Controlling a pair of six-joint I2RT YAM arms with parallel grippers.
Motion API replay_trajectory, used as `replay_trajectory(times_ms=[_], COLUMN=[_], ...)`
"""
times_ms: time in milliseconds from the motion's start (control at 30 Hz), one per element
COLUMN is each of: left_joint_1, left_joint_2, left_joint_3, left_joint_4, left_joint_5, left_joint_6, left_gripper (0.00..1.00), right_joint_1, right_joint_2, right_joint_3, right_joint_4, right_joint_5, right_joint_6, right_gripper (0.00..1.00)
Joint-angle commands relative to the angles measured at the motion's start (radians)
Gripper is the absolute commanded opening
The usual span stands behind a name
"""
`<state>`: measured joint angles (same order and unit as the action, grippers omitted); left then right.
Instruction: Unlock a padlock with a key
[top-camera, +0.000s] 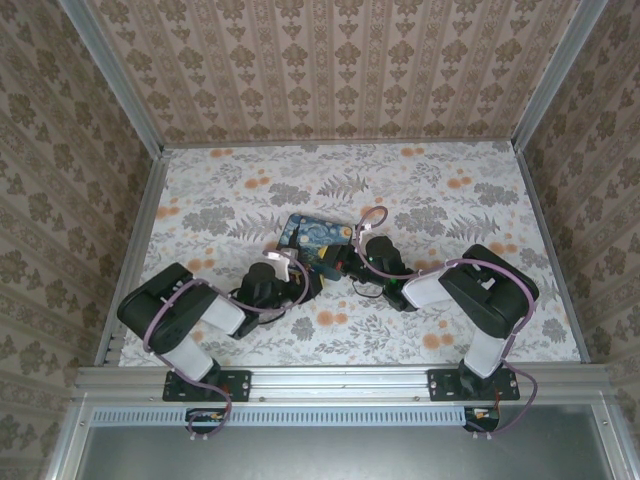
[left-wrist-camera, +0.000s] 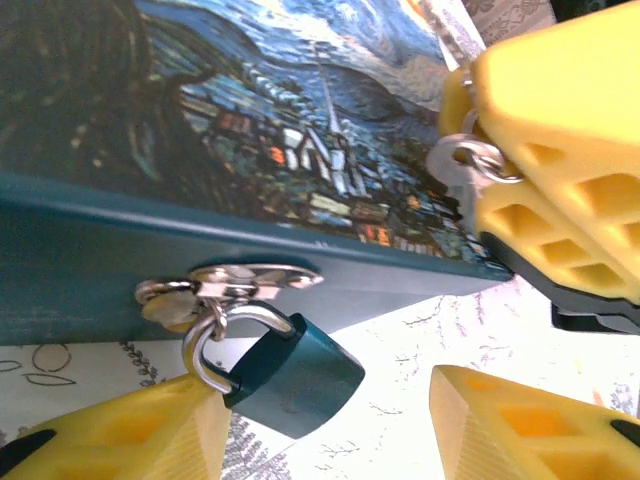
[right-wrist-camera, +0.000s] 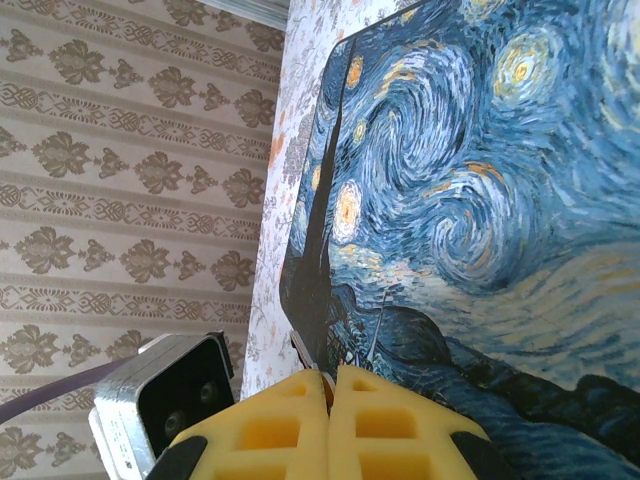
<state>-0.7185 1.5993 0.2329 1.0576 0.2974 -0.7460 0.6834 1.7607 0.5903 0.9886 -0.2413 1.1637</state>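
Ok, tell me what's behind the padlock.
The padlock hangs by its shackle from a metal hasp on the box's teal side wall; that wall and the floral table lie behind it. What sits directly behind its body is covered by it.

Box (top-camera: 315, 240): Starry Night print, dark-blue sides, near the table's centre.
Hasp (left-wrist-camera: 250, 280): silvery metal, on the box's side wall.
Table cover (top-camera: 450, 200): grey leaves, orange blooms.
Walls (top-camera: 340, 70): beige damask wallpaper at 9, 12 and 3 o'clock.
Rail (top-camera: 340, 380): aluminium, along the 6 o'clock edge.
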Motion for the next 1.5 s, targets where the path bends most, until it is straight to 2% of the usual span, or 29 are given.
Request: replay_trajectory(times_ms=[0, 167, 533, 800, 1067, 1467], left_joint_1=[-0.004, -0.002, 0.002, -0.001, -0.002, 0.007], left_joint_2=[-0.053, -0.034, 0.151, 0.112, 0.092, 0.180], left_joint_3=[0.007, 0.011, 0.008, 0.013, 0.000, 0.002], left_joint_4=[0.010, 0.008, 0.239, 0.238, 0.237, 0.236], left_joint_5=[0.026, 0.003, 0.000, -0.023, -0.048, -0.073], left_joint_6=[-0.017, -0.025, -0.141, -0.150, -0.170, -0.179], left_gripper=[0.57, 0.60, 0.65, 0.66, 0.56, 0.48], right_joint_1=[-0.006, -0.006, -0.005, -0.006, -0.006, -0.008], right_joint_2=[0.010, 0.014, 0.014, 0.018, 0.023, 0.016], right_joint_3=[-0.014, -0.015, -0.018, -0.020, -0.024, -0.029], right_joint_4=[-0.084, -0.078, -0.073, -0.069, -0.061, -0.059], right_joint_5=[-0.002, -0.001, -0.001, -0.003, -0.001, 0.002], right_joint_6=[-0.005, -0.002, -0.001, -0.002, 0.001, 0.003], right_gripper=[0.00, 0.00, 0.00, 0.00, 0.00, 0.00])
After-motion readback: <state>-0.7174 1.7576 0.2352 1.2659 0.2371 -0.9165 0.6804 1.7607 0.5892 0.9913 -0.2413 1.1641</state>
